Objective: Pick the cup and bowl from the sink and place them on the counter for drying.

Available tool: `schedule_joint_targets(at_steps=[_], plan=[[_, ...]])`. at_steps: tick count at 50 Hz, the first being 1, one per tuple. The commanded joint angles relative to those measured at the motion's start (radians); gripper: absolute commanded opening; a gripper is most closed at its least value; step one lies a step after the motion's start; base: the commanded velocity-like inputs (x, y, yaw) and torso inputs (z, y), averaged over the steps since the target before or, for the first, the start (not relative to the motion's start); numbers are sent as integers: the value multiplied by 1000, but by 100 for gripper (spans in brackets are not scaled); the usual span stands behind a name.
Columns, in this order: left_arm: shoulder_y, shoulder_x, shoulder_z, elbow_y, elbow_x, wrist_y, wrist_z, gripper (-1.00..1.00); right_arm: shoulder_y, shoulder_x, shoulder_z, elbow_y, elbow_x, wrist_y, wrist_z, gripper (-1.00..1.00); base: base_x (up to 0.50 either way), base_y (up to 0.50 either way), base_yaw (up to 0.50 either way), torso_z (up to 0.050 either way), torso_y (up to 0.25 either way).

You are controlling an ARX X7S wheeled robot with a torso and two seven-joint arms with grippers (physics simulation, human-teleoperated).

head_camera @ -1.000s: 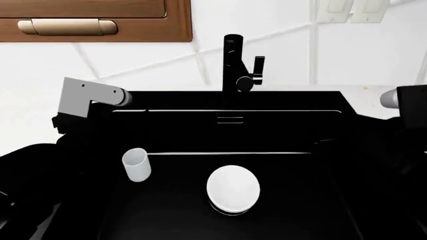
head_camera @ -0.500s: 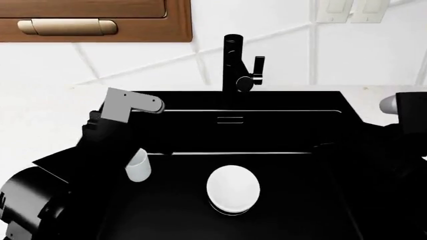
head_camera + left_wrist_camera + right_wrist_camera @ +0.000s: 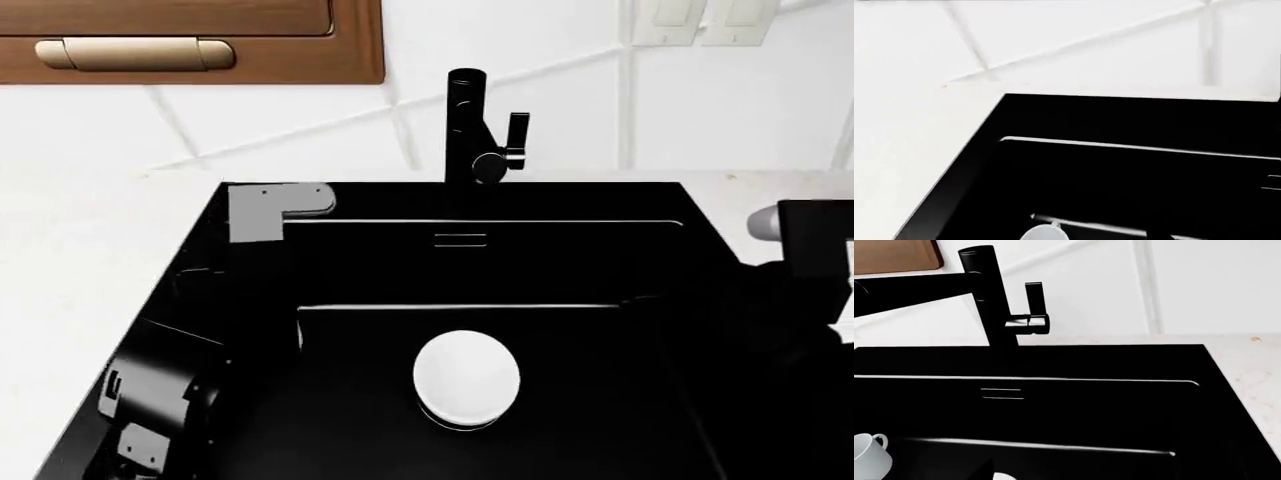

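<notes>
My left gripper: its fingers are out of sight; I cannot tell wide or narrow.
My right gripper: unseen too; same doubt.
Small plain white cylindrical cup (image 3: 1044, 233): in the matte black rectangular sink (image 3: 561, 260), about 9 o'clock of the bowl, hidden from my head view behind my left arm.
Plain white round shallow bowl (image 3: 466, 378): on the sink floor.
White speckled worktop (image 3: 80, 260): holds neither.
Progress: nothing placed; both picks remain.

Flat, even simulator light, fairly sharp in my head view, but both wrist views show some blur and edge distortion. The white surface (image 3: 80, 240) and wall blow out towards 12 o'clock, nearly featureless. The sink (image 3: 534, 260) is crushed to solid black, showing only thin glints along its ledges; arms inside it vanish.
</notes>
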Motion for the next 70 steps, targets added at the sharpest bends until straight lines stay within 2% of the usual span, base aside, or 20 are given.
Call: schedule_joint_targets(at_steps=[1,9,10,13,14,15,16,22,27,29,31,37,48,51,56,59,65,70], plan=[[28,67,3,-37,34,25,-97,100,-25,-5,-8,6,-22,-28,-18,100,0,0,0,0,0],[28,92,-5,-118,65,70,-168,100,-70,-8,3,7,-38,-60,-38,100,0,0,0,0,0],[33,110,-48,-131,27,56,-165,100,-70,-8,4,8,-37,-61,-38,100,0,0,0,0,0],[39,107,-19,-157,53,82,-189,100,-67,-6,11,0,-23,-56,-28,100,0,0,0,0,0],[44,119,-47,-171,30,78,-196,100,-73,-6,11,0,-26,-59,-31,100,0,0,0,0,0],[47,104,4,-172,74,115,-208,100,-80,-6,10,1,-33,-65,-34,100,0,0,0,0,0],[39,107,8,-183,77,94,-224,100,-83,-6,12,1,-33,-66,-34,100,0,0,0,0,0],[34,123,-8,-286,24,125,-197,100,-87,-7,16,-5,-26,-68,-27,100,0,0,0,0,0],[-4,111,58,-387,69,208,-196,100,-101,-12,9,1,-40,-84,-40,100,0,0,0,0,0],[4,107,96,-412,70,252,-145,100,-109,-17,-1,8,-55,-95,-52,100,0,0,0,0,0],[-8,116,57,-466,23,239,-126,100,-113,-19,-4,11,-60,-99,-55,100,0,0,0,0,0],[-51,123,63,-652,43,400,-104,100,-108,-18,-7,16,-56,-98,-53,100,0,0,0,0,0],[-149,130,81,-969,19,605,-84,100,-122,-30,-21,24,-71,-120,-70,100,0,0,0,0,0],[-183,135,103,-1081,17,689,-66,100,-123,-31,-23,24,-70,-121,-71,100,0,0,0,0,0],[-263,139,283,-1300,-171,840,-21,100,-125,-34,-28,26,-72,-126,-73,100,0,0,0,0,2],[-289,138,337,-1386,-200,908,22,100,-126,-35,-29,26,-71,-128,-73,100,0,0,0,0,0],[-280,130,229,-1387,-103,889,57,100,-132,-40,-35,37,-81,-140,-84,100,0,0,0,0,0],[-280,130,98,-1387,10,880,11,100,-122,-38,-40,41,-80,-138,-83,100,0,0,0,0,0]])
